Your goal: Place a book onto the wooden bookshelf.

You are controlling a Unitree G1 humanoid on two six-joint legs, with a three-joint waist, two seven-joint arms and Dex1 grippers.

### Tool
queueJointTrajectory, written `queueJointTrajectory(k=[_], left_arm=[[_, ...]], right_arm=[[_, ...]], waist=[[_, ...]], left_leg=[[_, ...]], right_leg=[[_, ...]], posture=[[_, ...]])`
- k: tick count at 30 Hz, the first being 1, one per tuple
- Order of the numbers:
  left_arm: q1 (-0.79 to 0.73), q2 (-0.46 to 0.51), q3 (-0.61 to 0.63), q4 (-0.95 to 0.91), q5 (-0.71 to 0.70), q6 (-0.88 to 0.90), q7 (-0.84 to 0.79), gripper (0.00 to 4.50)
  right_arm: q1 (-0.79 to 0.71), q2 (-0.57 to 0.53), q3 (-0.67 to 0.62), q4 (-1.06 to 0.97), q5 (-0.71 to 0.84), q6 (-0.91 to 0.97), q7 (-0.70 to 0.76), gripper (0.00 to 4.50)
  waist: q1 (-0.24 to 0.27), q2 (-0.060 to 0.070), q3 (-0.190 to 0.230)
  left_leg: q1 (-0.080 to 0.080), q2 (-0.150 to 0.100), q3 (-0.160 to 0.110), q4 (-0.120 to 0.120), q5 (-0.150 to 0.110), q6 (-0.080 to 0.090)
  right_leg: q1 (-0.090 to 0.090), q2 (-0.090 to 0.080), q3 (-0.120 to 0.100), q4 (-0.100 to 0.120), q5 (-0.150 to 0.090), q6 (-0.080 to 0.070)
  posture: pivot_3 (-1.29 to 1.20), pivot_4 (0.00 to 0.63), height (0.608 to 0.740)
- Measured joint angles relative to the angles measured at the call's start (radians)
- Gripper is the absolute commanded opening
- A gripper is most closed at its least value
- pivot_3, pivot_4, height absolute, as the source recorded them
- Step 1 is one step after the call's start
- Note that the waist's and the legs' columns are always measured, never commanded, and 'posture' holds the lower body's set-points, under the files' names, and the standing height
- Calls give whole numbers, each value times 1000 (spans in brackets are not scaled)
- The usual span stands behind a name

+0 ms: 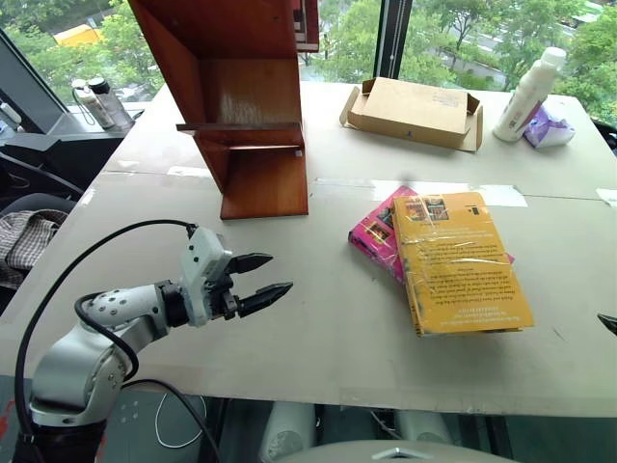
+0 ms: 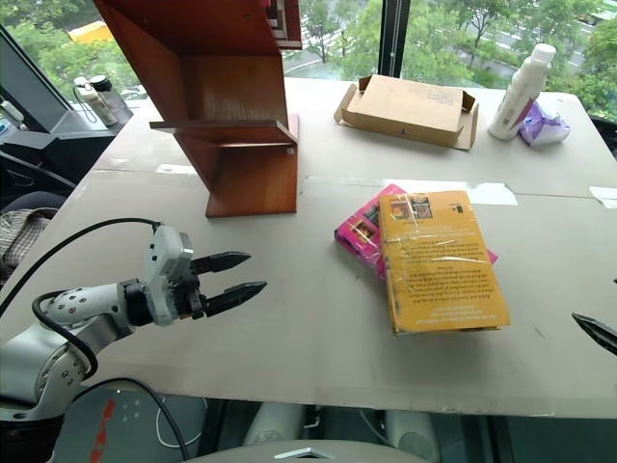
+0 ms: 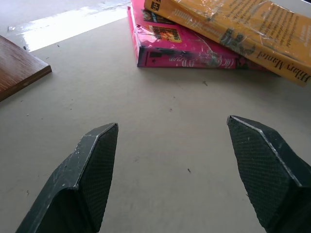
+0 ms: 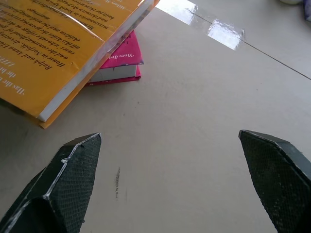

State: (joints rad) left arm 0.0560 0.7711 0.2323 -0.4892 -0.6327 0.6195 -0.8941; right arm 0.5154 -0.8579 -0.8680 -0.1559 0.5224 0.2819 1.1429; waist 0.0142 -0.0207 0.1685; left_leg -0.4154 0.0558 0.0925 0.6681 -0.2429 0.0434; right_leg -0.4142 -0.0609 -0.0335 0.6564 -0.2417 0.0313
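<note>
The book's spine reads "Hilary Mantel"; the pink book shows "More dis".

Book: yellow-orange paper cover under glossy, wrinkled plastic wrap, glare streaks. Pink book beneath: glossy magenta cover, also shiny wrap. Wooden bookshelf: reddish-brown wood, smooth semi-gloss boards. Counter: matt grey-beige, smooth, faint specks, strip of shiny clear tape. Cardboard box: matt brown cardboard. Bottle: smooth white plastic. Left gripper: matt black fingers with fine cross-hatched texture, white plastic housing.
</note>
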Motion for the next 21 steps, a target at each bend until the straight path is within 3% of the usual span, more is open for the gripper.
queueJointTrajectory(k=[3, 6, 9, 10, 11, 15, 17, 18, 20, 21], left_arm=[[-9, 3, -1, 3, -2, 3, -6, 3668], [-119, -10, -21, 16, -19, -6, -14, 3668], [-132, -9, -41, 13, -19, -24, -33, 3668], [-136, -9, -54, 13, -19, -27, -46, 3720], [-139, -9, -56, 13, -20, -27, -51, 3720], [-212, 10, -84, -12, -66, -29, -120, 3720], [-237, 11, -90, -19, -84, -28, -137, 3720], [-259, 11, -97, -30, -99, -26, -145, 3720], [-269, 10, -109, -43, -101, -26, -146, 3720], [-273, 8, -118, -44, -101, -26, -144, 3720]], right_arm=[[-17, -1, 4, -3, -6, 10, -17, 4500], [-136, -31, 71, -99, -7, 151, -170, 4500], [-184, -70, 71, -175, -6, 230, -244, 4500], [-208, -103, 71, -209, 8, 292, -265, 4099], [-221, -117, 72, -218, 25, 328, -269, 4099], [-363, -247, 177, -278, 129, 577, -322, 2425], [-415, -271, 252, -298, 130, 628, -361, 1921], [-456, -293, 337, -304, 119, 670, -395, 1369], [-481, -306, 399, -302, 100, 692, -418, 813], [-503, -312, 433, -300, 87, 699, -430, 230]], waist=[[0, 0, 0], [-4, 2, 0], [-1, 5, -2], [0, 5, -2], [0, 4, -1], [1, 3, -1], [0, 3, -1], [1, 3, -1], [1, 3, -1], [0, 3, -1]], left_leg=[[0, 0, 0, 0, 0, 0], [1, 0, 2, 1, 0, 0], [1, 0, 2, 1, 0, 0], [0, 0, 1, 0, 0, 0], [0, 0, 1, 0, 0, 0], [-1, 0, 0, 0, 0, 0], [-1, 0, 0, 0, 0, 0], [-1, 0, 0, 0, 0, 0], [-2, -1, 0, 0, 0, 0], [-2, -1, 1, 0, 0, 0]], right_leg=[[0, 0, 0, 0, 0, 0], [-1, 0, 1, 2, 0, 0], [-1, 5, 1, 2, 1, -2], [-1, 6, 1, 2, 2, -3], [-1, 6, 1, 2, 2, -3], [-1, 7, 1, 1, 2, -3], [-1, 7, 1, 0, 2, -3], [-1, 7, 1, 0, 2, -3], [-1, 7, 1, 0, 2, -3], [-1, 7, 1, 0, 2, -3]], posture=[[0, 150, 733], [0, 150, 733], [0, 150, 733], [0, 150, 733], [0, 150, 733], [0, 150, 733], [0, 150, 733], [0, 150, 733], [0, 150, 733], [0, 150, 733]])
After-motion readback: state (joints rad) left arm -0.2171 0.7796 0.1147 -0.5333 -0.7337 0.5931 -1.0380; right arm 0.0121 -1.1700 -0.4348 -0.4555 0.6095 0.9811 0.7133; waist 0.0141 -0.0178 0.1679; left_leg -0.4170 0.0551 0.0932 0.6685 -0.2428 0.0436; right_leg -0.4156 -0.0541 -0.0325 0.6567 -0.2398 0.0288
